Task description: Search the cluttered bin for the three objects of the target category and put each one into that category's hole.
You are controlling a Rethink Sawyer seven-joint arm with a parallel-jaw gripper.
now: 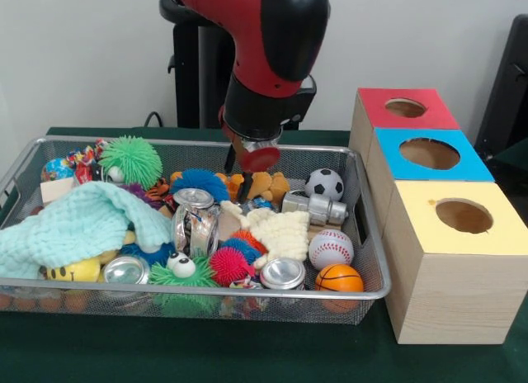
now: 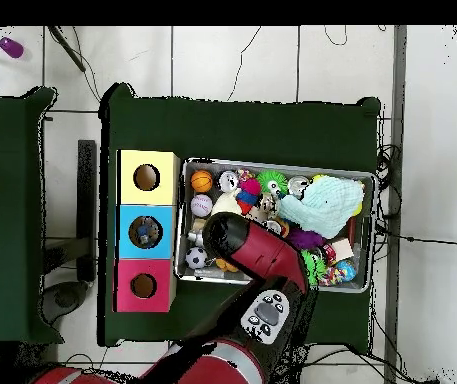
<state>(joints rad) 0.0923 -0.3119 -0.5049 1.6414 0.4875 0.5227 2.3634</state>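
Note:
The silver mesh bin (image 1: 373, 234) is full of toys; in the overhead view its rim (image 2: 277, 165) shows. A clear wrinkly bottle (image 1: 195, 228) stands among the toys left of centre. My gripper (image 1: 245, 164) hangs low over the bin's back middle, above the toys. A clear shiny piece with a red round end (image 1: 261, 158) shows right under the wrist; I cannot tell whether it is a bottle. In the overhead view the arm hides the gripper. The blue-topped box's hole (image 1: 429, 153) lies right of the bin; in the overhead view this hole (image 2: 145, 232) shows something grey inside.
Red-topped box (image 1: 405, 108) and yellow-topped box (image 1: 464, 215) flank the blue one. The bin holds silver cans (image 1: 282, 273), (image 1: 125, 270), a grey metal flask (image 1: 318, 207), balls (image 1: 324, 183), a mint cloth (image 1: 82, 226) and spiky toys (image 1: 132, 158).

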